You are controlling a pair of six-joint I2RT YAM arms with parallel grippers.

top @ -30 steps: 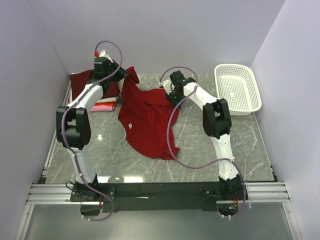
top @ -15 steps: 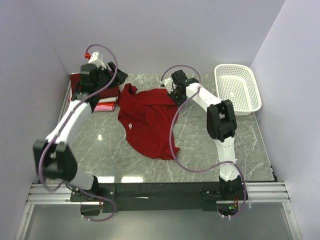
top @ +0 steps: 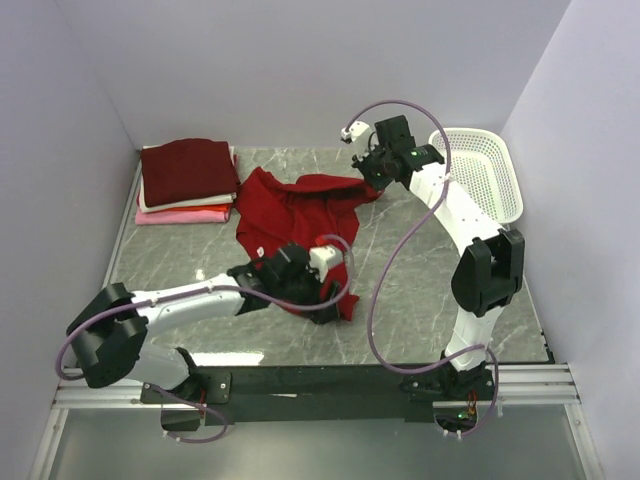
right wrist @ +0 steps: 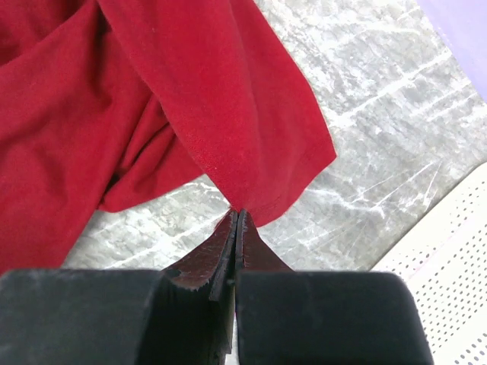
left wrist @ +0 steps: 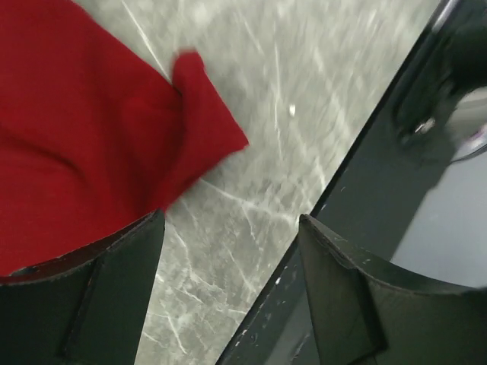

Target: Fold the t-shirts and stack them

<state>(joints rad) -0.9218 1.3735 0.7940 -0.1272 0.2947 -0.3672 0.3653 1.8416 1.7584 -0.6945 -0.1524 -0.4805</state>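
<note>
Just now left jaws let go, wide open and empty, red shirt hem beside them; right jaws pinched shut on its sleeve, so spreading starts.

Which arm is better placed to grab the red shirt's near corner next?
Left. The open left gripper hangs beside that corner of the red t-shirt, while the right gripper is shut on its far edge near the basket.

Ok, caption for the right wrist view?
Right gripper pinching an edge of bright red cloth t-shirt over grey marble tabletop, white perforated basket alongside.
</note>
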